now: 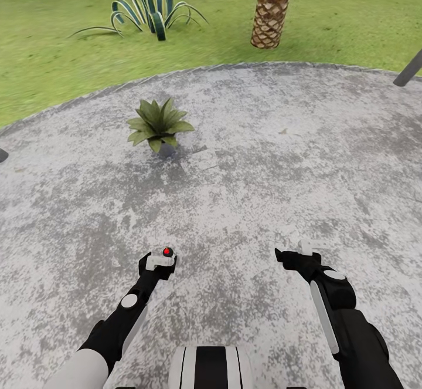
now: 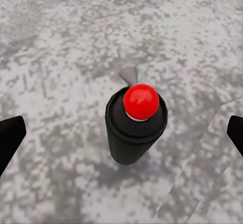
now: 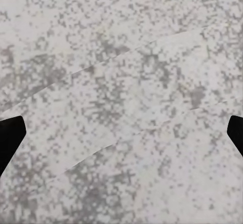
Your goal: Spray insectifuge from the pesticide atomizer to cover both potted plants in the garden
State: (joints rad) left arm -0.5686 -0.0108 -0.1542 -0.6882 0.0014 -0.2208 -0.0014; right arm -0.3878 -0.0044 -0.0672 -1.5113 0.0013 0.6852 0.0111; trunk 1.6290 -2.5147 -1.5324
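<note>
Your left pincer (image 1: 159,258) is open over the pesticide atomizer (image 2: 134,125), red cap up, well short of the potted plant (image 1: 158,124) on the patio (image 1: 264,160). Right pincer (image 1: 296,251) is spread, empty. Next, I judge: close on the atomizer and grip it.

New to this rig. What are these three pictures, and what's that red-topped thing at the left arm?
It is a simulated two-armed wheeled robot. The wide picture looks down from its head; the others come from cameras by each gripper. The left gripper is open over a slim dark bottle with a red round cap, the atomizer, not yet gripped. The right gripper is open above bare grey mottled paving. Ahead sits a small rosette of broad green leaves, one plant to spray.
</note>
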